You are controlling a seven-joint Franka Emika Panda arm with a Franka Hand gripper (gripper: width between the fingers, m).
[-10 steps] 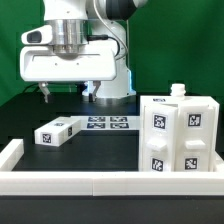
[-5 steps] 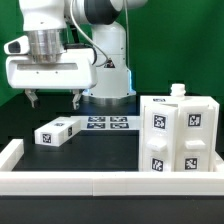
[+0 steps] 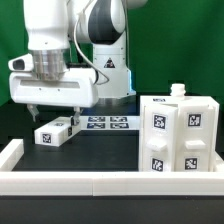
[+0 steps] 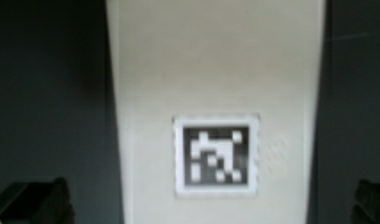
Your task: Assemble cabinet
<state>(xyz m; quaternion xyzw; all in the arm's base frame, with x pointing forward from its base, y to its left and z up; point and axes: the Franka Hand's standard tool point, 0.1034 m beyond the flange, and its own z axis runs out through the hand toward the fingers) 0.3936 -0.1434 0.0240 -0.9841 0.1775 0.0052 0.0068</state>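
The white cabinet body (image 3: 180, 135), with several tags on its front and a small knob on top, stands at the exterior view's right. A long white block (image 3: 55, 131) with tags lies on the black table at the left. My gripper (image 3: 56, 114) hangs open just above this block, one finger on each side of it and not touching. In the wrist view the block (image 4: 213, 80) fills the middle with one tag on it. The gripper (image 4: 208, 200) is open there, and its dark fingertips (image 4: 30, 200) stand clear of the block's long sides.
The marker board (image 3: 108, 123) lies flat between the block and the robot base. A low white border rail (image 3: 60, 182) runs along the front and up the left side. A green wall stands behind.
The arm has moved toward the exterior view's left and come down, from beside the robot base to just over the long block. The block and cabinet body have not moved.
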